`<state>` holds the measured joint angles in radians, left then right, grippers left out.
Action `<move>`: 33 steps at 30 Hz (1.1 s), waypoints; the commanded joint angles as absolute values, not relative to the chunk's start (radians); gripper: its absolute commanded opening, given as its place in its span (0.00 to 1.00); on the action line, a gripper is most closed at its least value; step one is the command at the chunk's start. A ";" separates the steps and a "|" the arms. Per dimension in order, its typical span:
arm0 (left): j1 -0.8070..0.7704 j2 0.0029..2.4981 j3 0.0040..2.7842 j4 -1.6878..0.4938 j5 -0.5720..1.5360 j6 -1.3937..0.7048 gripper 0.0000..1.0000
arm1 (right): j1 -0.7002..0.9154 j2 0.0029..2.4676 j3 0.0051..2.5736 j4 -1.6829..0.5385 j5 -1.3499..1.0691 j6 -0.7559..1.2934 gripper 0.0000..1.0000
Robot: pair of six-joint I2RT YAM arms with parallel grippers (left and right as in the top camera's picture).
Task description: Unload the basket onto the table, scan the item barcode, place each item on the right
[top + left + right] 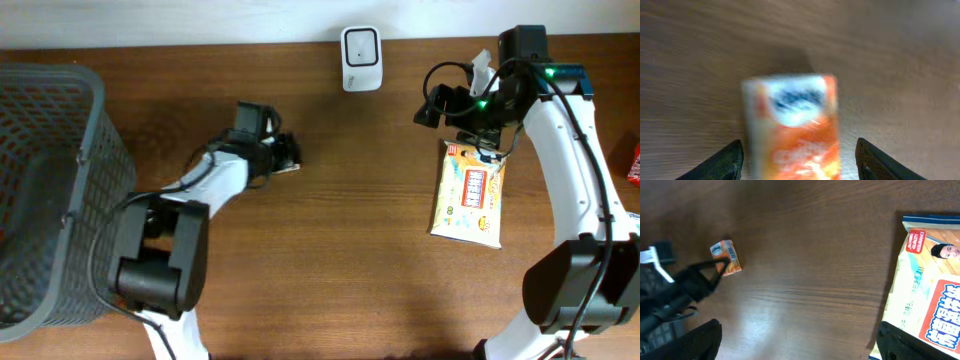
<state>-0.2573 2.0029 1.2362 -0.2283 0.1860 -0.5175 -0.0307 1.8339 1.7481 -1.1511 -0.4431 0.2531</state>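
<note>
The small orange carton point(289, 161) lies on the brown tabletop point(350, 250) left of centre in the overhead view, below and to the left of the white scanner point(360, 58) at the top edge. The left jaws stand open around it, one dark finger point(722, 162) on each side, and neither clearly touches the blurred carton. The right jaws, in the upper right, gape wide and hold nothing, poised over the top end of a flat snack packet point(470, 195). A grey mesh basket point(60, 120) fills the left edge.
</note>
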 commanded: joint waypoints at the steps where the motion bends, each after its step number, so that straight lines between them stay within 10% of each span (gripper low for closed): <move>1: -0.338 2.035 1.239 -0.210 0.223 -0.531 0.69 | -0.027 1.826 1.754 -1.151 -0.437 0.240 0.99; 6: -0.411 2.006 1.240 -0.210 0.634 -0.488 0.40 | -0.027 1.826 1.754 -1.151 -0.437 0.240 0.99; 12: -0.329 1.827 1.241 -0.142 -0.138 -0.224 0.57 | -0.027 1.826 1.754 -1.151 -0.437 0.240 0.99; 18: -0.345 2.064 1.241 0.112 0.119 -0.218 0.58 | -0.027 1.826 1.754 -1.151 -0.437 0.240 0.99; 28: -0.347 2.054 1.241 -0.204 0.969 -0.461 0.30 | -0.027 1.826 1.754 -1.151 -0.437 0.240 0.99; 33: -0.303 1.872 1.241 -0.192 0.568 -0.470 0.33 | -0.027 1.826 1.754 -1.151 -0.437 0.240 0.99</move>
